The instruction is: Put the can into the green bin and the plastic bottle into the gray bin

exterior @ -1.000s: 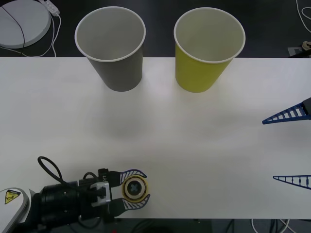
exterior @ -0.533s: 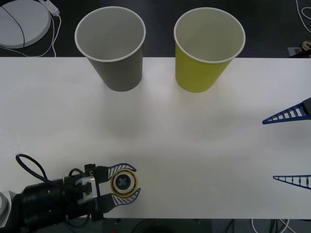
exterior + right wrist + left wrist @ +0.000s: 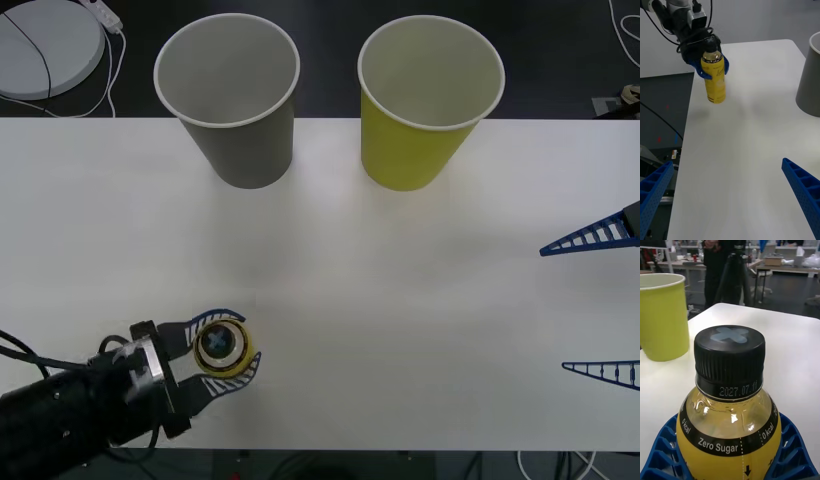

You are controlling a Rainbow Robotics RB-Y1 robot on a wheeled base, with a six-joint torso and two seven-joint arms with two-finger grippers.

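Observation:
The plastic bottle [image 3: 221,346], yellow with a dark cap, is upright near the table's front left edge, and my left gripper [image 3: 222,352] is shut on it. In the right wrist view the plastic bottle [image 3: 715,78] hangs clear of the tabletop in the blue fingers [image 3: 724,66]. The left wrist view looks down on its cap [image 3: 730,348], with the green bin [image 3: 662,315] beyond it. The gray bin [image 3: 230,95] stands at the back left and the green bin [image 3: 428,100] at the back right. My right gripper [image 3: 600,305] waits open at the right edge. The can is out of view.
The white table [image 3: 400,300] stretches between the bottle and the two bins. A round white device [image 3: 40,40] with a cable lies beyond the table's back left corner. The table's front edge runs just in front of the left gripper.
My left gripper has carried the bottle leftward and a little farther from the front edge, lifting it. The right arm and both bins have stayed still.

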